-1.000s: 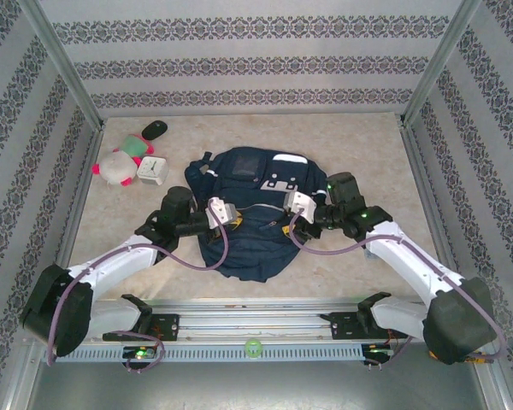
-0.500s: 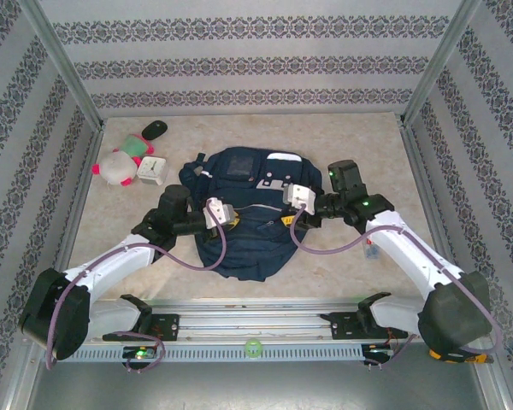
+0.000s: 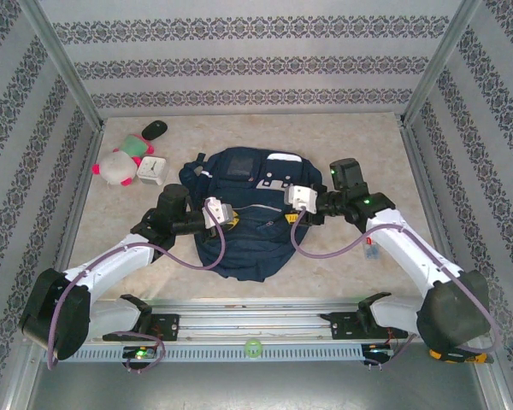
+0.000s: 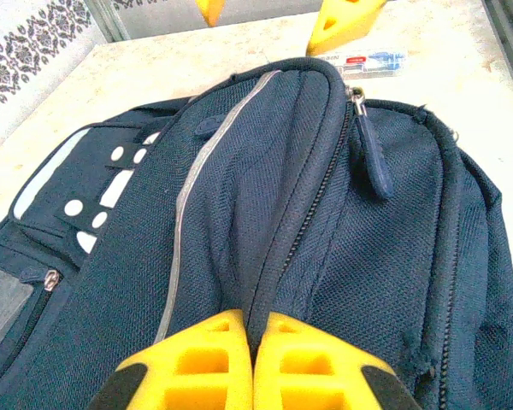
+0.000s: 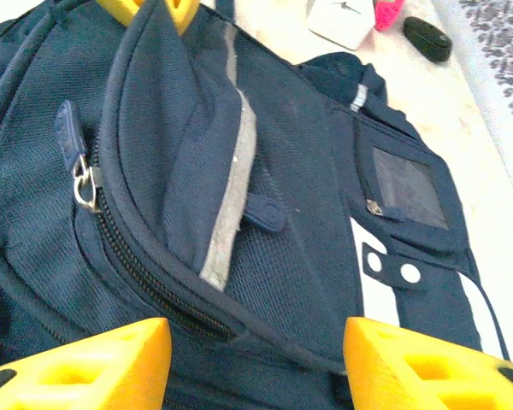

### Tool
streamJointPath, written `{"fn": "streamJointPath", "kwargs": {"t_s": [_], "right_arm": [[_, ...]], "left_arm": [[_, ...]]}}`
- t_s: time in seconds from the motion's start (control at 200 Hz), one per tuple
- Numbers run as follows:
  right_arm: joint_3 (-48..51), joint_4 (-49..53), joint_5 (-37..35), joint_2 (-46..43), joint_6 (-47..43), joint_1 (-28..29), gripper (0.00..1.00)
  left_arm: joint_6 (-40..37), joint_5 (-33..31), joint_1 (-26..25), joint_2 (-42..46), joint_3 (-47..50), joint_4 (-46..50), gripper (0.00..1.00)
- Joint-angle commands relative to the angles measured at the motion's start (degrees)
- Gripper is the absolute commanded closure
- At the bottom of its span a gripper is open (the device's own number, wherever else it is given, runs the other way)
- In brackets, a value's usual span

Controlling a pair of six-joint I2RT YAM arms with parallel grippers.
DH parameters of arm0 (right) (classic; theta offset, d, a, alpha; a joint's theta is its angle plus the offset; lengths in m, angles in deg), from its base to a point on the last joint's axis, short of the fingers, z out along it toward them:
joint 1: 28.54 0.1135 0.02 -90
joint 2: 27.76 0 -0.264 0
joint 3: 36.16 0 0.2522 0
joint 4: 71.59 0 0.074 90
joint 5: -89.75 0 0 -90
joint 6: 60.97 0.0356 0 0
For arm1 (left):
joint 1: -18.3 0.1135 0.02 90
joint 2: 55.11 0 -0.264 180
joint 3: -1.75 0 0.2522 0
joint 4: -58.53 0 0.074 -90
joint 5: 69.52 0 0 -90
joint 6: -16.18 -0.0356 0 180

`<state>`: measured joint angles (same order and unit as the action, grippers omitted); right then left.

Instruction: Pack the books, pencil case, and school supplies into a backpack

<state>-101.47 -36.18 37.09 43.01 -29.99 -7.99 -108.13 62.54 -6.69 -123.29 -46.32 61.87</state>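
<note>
Two left fingers (image 4: 192,363) around backpack (image 4: 342,256) fold

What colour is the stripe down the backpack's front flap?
Silver-grey stripe on the dark navy backpack, clearest in the right wrist view.

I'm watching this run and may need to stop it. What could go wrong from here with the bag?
The left pincer is shut on just a thin fold of the backpack; a pull might slip off or drag the whole bag. The right pincer stands open across the flap, with the zip pull off to one side, so closing may catch cloth instead of the pull.
</note>
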Motion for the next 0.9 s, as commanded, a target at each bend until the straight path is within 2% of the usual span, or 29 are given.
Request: {"fn": "streamJointPath", "kwargs": {"t_s": [0.0,0.15,0.295,0.355,0.43,0.55,0.605,0.655,0.735,0.795,0.815,0.895], "right_arm": [[-2.5,0.1,1.1,1.8,-2.7,1.2,0.45],[-3.2,-0.7,1.9,3.9,-2.9,2.3,0.47],[-4.6,-0.7,4.4,5.8,-2.7,2.4,0.63],[-4.7,-1.1,5.1,6.4,-2.5,2.4,0.64],[-4.6,-1.3,5.9,6.5,-2.2,2.9,0.64],[-2.9,-1.7,5.0,5.6,-2.0,5.5,0.54],[-1.7,-2.9,3.2,4.9,-0.8,7.2,0.54],[-1.0,-4.2,2.0,4.2,1.6,8.5,0.61],[-0.5,-4.8,1.5,2.9,5.7,9.6,0.84],[0.4,-5.2,1.0,1.3,7.8,10.1,0.97],[1.1,-5.6,0.5,0.6,8.5,10.6,1.0],[4.5,-9.2,-2.4,-2.6,12.4,12.8,1.0]], "left_arm": [[-0.1,6.5,0.5,1.3,-2.1,-3.9,1.0],[-0.2,7.3,0.5,1.3,-2.5,-3.6,1.0],[-1.1,7.7,0.6,1.2,-3.1,-2.2,1.0],[-0.9,7.8,0.5,1.1,-3.0,-2.6,1.0],[0.1,7.7,0.5,0.9,-3.0,-3.6,1.0],[1.3,7.5,0.5,0.5,-2.6,-6.0,1.0],[1.3,7.6,0.5,0.2,-2.8,-6.5,1.0],[1.3,7.5,0.5,-0.1,-2.9,-6.9,1.0],[1.5,6.4,0.6,-1.1,-3.2,-8.0,0.98],[2.0,4.8,0.6,-2.0,-3.8,-8.4,0.97],[2.3,4.1,0.6,-2.4,-4.2,-8.3,0.96],[2.0,2.2,1.1,-3.8,-5.9,-7.0,0.95]]}}
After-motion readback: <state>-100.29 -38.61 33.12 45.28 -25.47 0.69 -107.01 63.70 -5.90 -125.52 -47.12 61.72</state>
